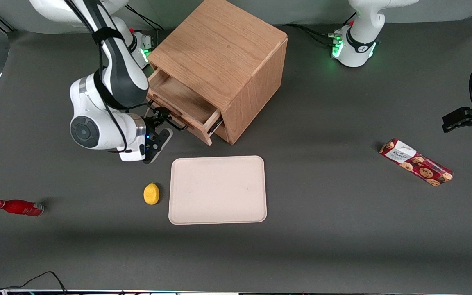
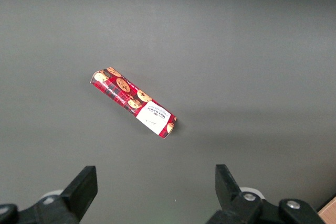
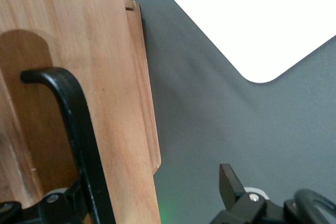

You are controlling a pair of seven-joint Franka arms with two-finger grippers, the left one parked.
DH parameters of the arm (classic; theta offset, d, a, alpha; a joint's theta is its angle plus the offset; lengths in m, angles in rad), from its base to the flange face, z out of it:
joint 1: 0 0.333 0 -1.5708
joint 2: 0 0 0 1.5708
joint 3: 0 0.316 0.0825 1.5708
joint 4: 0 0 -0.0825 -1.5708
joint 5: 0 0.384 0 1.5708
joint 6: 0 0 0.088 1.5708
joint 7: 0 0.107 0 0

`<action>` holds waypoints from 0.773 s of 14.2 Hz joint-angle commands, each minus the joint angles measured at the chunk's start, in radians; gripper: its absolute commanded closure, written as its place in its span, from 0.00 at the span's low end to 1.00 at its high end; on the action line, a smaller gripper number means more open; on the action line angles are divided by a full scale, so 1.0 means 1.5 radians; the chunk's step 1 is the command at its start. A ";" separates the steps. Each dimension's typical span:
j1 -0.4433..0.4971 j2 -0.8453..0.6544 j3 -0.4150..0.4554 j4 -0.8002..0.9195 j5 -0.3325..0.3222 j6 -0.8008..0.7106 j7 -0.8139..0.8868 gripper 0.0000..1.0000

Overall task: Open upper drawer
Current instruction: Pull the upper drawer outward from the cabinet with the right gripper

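Upper drawer (image 1: 184, 107) stands pulled partway out of the oak cabinet (image 1: 223, 61), its light-wood tray showing.

The gripper (image 1: 164, 121) sits right at the drawer's front panel, by the thin black bar handle (image 3: 79, 129). Its fingers are spread, one on either side of the bar and not pinching it. On the grey table (image 1: 322, 229), nearer the front camera, lie a pale tray (image 1: 218, 189) and, just beside it, a yellow lemon (image 1: 151, 193). A red bottle (image 1: 18, 207) lies toward the working arm's end, a cookie packet (image 1: 415, 162) toward the parked arm's.
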 commanded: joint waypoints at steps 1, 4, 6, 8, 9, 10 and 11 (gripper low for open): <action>-0.049 0.021 0.040 0.030 0.007 -0.005 -0.018 0.00; -0.073 0.029 0.058 0.046 -0.004 -0.005 -0.020 0.00; -0.085 0.040 0.058 0.061 -0.005 -0.005 -0.049 0.00; -0.094 0.049 0.058 0.074 -0.013 -0.005 -0.066 0.00; -0.098 0.051 0.058 0.081 -0.013 -0.005 -0.069 0.00; -0.103 0.054 0.058 0.085 -0.014 -0.005 -0.070 0.00; -0.106 0.055 0.058 0.087 -0.014 -0.005 -0.079 0.00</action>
